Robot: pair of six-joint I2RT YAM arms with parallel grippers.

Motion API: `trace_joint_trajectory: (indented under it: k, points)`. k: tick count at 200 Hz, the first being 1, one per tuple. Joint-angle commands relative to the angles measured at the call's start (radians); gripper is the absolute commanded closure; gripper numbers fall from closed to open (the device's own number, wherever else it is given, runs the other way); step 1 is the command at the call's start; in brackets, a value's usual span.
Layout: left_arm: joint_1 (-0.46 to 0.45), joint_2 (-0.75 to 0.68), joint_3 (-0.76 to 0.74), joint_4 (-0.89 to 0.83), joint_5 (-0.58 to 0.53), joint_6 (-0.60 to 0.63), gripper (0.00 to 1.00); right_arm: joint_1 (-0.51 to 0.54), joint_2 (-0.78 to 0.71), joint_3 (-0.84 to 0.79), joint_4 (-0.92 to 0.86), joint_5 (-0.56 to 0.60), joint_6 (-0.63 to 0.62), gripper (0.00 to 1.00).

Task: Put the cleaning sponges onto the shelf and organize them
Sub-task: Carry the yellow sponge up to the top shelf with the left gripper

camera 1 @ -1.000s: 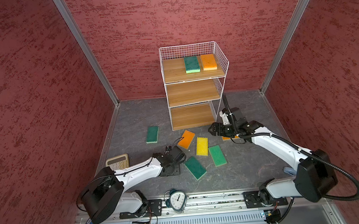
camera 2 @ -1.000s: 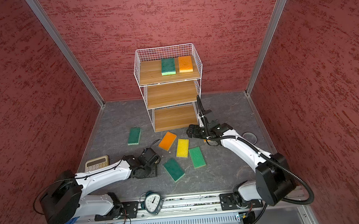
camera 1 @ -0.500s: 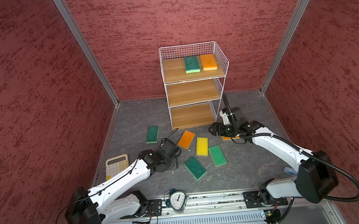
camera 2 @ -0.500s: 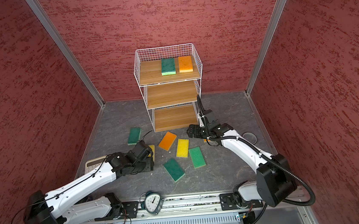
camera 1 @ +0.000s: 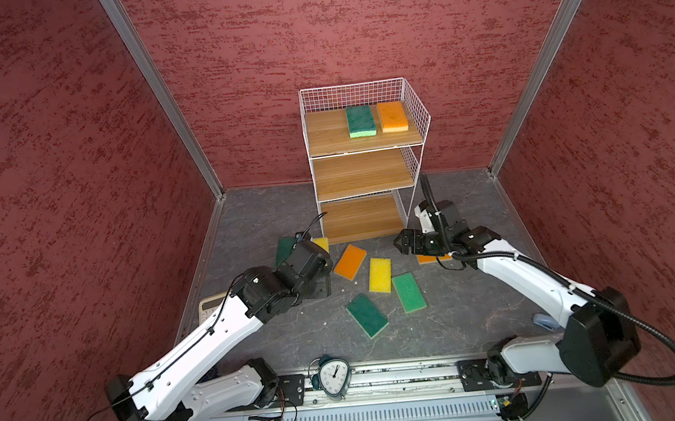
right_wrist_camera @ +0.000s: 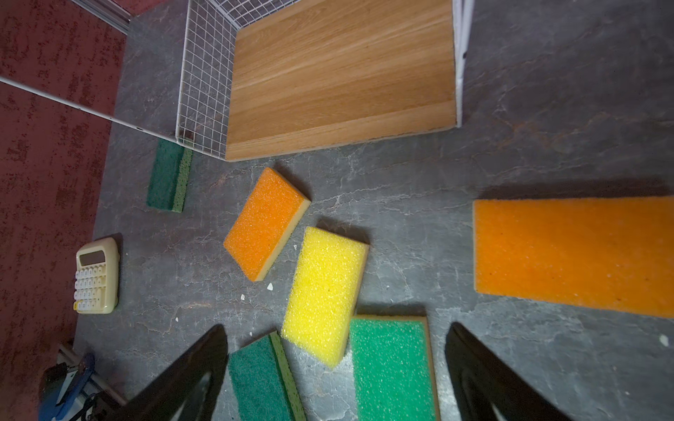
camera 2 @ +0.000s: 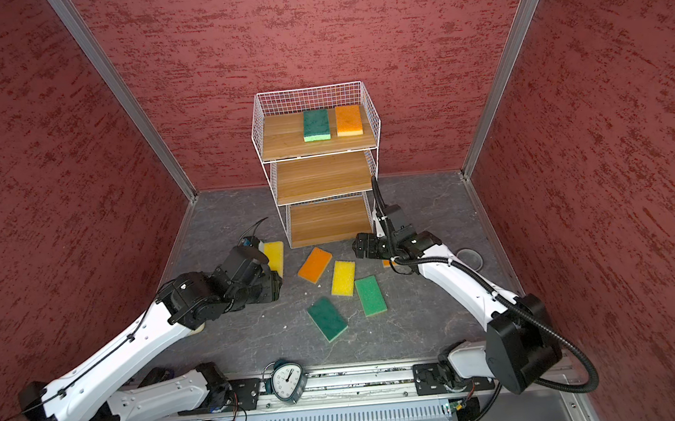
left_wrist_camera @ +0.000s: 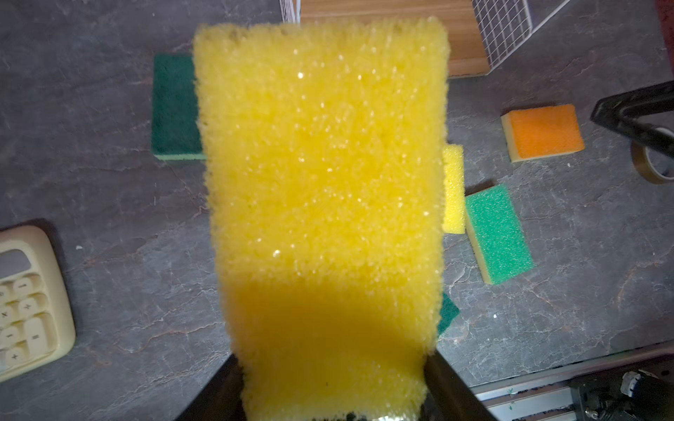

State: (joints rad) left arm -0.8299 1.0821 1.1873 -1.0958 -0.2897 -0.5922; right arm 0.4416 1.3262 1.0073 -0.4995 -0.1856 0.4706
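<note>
Nine sponges in all. Both top views: shelf (camera 1: 329,133) stands by back wall; top-tier dk-green sponge (camera 1: 360,121) + top-tier orange sponge (camera 1: 392,116) lie flat side by side on right half of its top board. Left arm (camera 1: 205,344) reaches fwd, left jaws clenched on held yellow sponge (camera 2: 275,256), just left of shelf's bottom front corner; far dk-green sponge (camera 1: 284,247) lies on bench (camera 1: 462,317) just left of it. Cluster in front of shelf: angled orange sponge (camera 1: 350,261), loose yellow sponge (camera 1: 380,274), lt-green sponge (camera 1: 409,292), near dk-green sponge (camera 1: 366,315); loose yellow + lt-green just beside each other. Right arm (camera 1: 521,274) crosses over half-hidden orange sponge (camera 1: 429,258), right of cluster. Calculator (camera 1: 210,310) at left bench edge, partly under left arm; alarm clock (camera 1: 334,376) on front rail; tape roll (camera 2: 470,256) on bench right of right arm. Left wrist view: held yellow sponge fills most of frame, near end pinched betw. left jaws, rest sticking out past them; it hangs clear of bench. Right wrist view: right jaws spread wide, nothing betw. them, above bench; lt-green, loose yellow + near dk-green sponges lie below the gap, half-hidden orange sponge off to one side.
</note>
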Motion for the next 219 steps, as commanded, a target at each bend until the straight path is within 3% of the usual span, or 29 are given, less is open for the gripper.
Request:
trace_joint_trajectory:
  k: [1,54,93,155,219]
  points:
    - [-0.005,0.033,0.1,-0.039,-0.042,0.074,0.37,0.004,-0.05,0.034,-0.011,0.037,-0.035,0.06]
    - [-0.006,0.114,0.336,-0.057,-0.087,0.156,0.36,0.005,-0.145,0.043,-0.013,0.001,-0.112,0.06]
    - [-0.005,0.242,0.592,-0.105,-0.124,0.232,0.36,0.006,-0.201,0.084,-0.031,-0.003,-0.136,0.06]
    - [0.002,0.427,0.888,-0.036,-0.153,0.368,0.34,0.006,-0.259,0.098,-0.054,0.01,-0.151,0.05]
    - [0.077,0.619,1.158,-0.015,-0.124,0.426,0.33,0.006,-0.292,0.091,-0.08,0.03,-0.177,0.05]
